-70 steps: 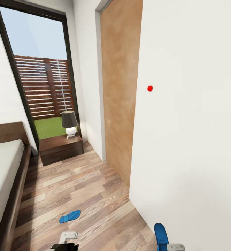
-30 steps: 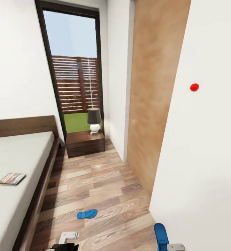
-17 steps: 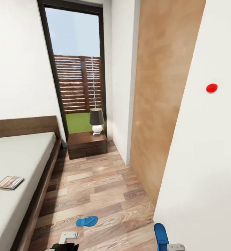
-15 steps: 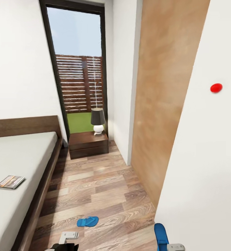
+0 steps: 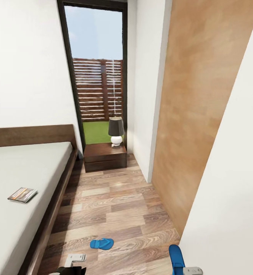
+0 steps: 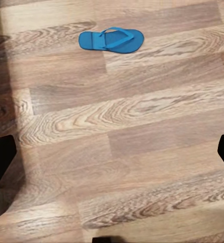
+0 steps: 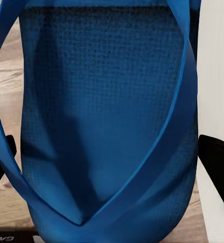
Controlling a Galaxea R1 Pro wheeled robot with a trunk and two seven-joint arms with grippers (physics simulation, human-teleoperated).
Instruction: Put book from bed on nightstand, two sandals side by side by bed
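Bedroom seen from the head view: bed (image 5: 23,179) with grey mattress and dark wooden frame at left of frame, headboard against the white wall. Book (image 5: 23,194) lying flat on the mattress, near the bed's floor-side edge, left of centre. Nightstand (image 5: 105,156) just beyond the bed's head corner, below the tall dark-framed window (image 5: 97,68), carrying a lamp (image 5: 116,131) with dark shade and white base. Wood-plank floor (image 5: 115,202) running down the middle of frame; pale wooden door panel (image 5: 195,107) at right, white wall beside it.

One blue sandal (image 5: 102,243) flat on the floor, lower centre of frame, near the bed frame yet apart from it; seen again in the left wrist view (image 6: 111,39) at upper centre, lying across the planks, strap up. Left hand (image 5: 74,263) at the bottom edge, left of centre; in its wrist view, dark fingertips (image 6: 0,158) at both side edges, spread wide, nothing between them, only floor beneath.

Second sandal (image 5: 176,259) upright at the bottom edge, right of centre, held by the right hand (image 5: 189,270). In the right wrist view, sandal sole and straps (image 7: 107,116) very close, dark fingers (image 7: 218,162) at either side of it, pinching the sandal.
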